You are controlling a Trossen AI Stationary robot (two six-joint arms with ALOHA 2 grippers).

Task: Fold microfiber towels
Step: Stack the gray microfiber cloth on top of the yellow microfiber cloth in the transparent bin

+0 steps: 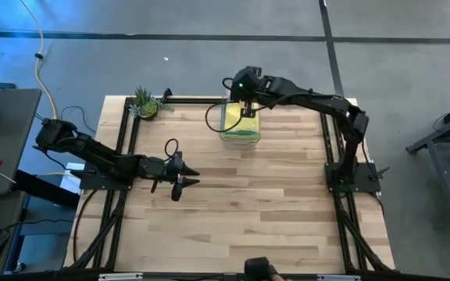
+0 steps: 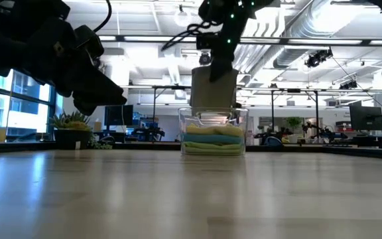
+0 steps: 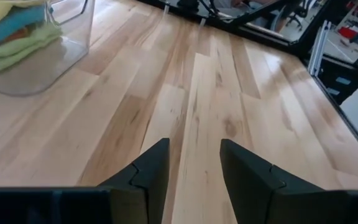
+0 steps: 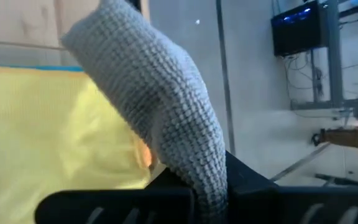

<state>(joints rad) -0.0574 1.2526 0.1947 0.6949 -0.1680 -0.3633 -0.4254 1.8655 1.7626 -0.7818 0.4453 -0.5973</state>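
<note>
Grey towel (image 4: 160, 118) between right gripper's (image 4: 194, 186) jaws.

My left gripper (image 3: 194, 180) sits at 6 o'clock above the bare wooden table (image 3: 229, 93), fingers (image 3: 148, 177) apart with nothing between them. At 10 o'clock stands a clear plastic bin (image 3: 55, 50) holding stacked towels (image 3: 11, 37): yellow, teal, orange, lime green.
</note>
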